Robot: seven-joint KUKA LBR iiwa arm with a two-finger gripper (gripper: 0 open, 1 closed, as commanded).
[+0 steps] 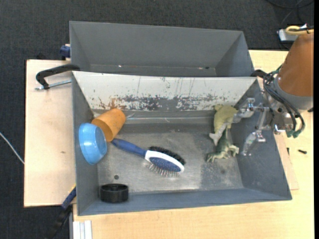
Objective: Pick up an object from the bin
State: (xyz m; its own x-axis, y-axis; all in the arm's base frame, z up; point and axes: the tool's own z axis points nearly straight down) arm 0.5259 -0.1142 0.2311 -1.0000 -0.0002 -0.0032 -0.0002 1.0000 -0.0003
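Black round cap point(113, 192) sits nearest, in the bin's point(149, 49) near-left corner, alone. Next back, mid-floor: hairbrush point(162, 160), blue-and-white head, blue handle pointing toward the left wall.

Right side, about level with the brush: green toy figure point(223, 152), looks like a dinosaur, with a paler green part rising behind it. Can't tell if that's one piece or two. My pincer point(249, 131) is down inside the bin by the right wall, just beside that toy. Can't tell whether it's wide or narrow from this angle. I see nothing clamped in it.

Left wall, a bit further back: blue bowl point(92, 142) on its side, with an orange cup point(110, 122) tipped over touching it on the far side.

Status, my read: approach done, pick not done. Green toy is the likely target since it's nearest to me and well apart from everything else. Remaining: close on it, lift clear of the rim.

Surface: bare grey metal floor, scuffed. The far wall has rusty-looking streaks along its lower edge. Sloped walls, so things may slide toward the floor centre if nudged.

Room: bin stands on a light wood counter point(199, 223); dark carpet floor point(149, 4) beyond the far edge.
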